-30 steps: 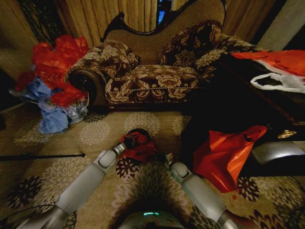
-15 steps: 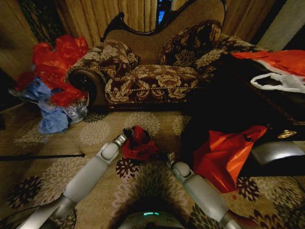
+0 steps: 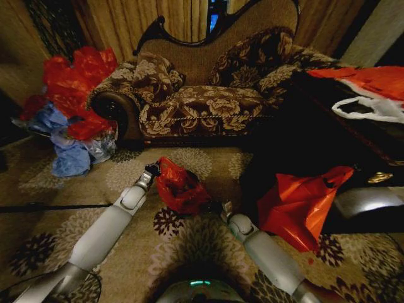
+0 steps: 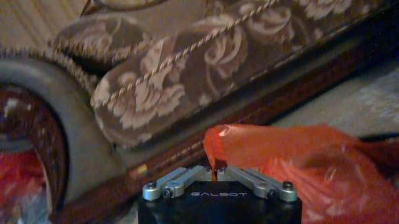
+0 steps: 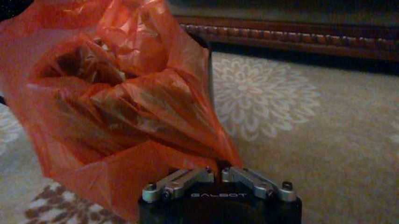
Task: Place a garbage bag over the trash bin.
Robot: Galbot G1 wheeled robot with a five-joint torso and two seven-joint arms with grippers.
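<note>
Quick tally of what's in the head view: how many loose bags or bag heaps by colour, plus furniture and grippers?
Red or orange-red bags: 3, the garbage bag both grippers hold, the flat bag, one on the dark table
White bag: 1
Red and blue heap: 1
Sofa: 1
Grippers: 2, left gripper, right gripper
Total: 8

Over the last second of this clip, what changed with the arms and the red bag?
The left gripper, shut on the garbage bag, has swung outward to the robot's left and farther from the robot, pulling the bag's mouth wider. The right gripper, also shut on the bag's edge, stayed put. The trash bin under the bag, sofa and orange-red bag did not move.
</note>
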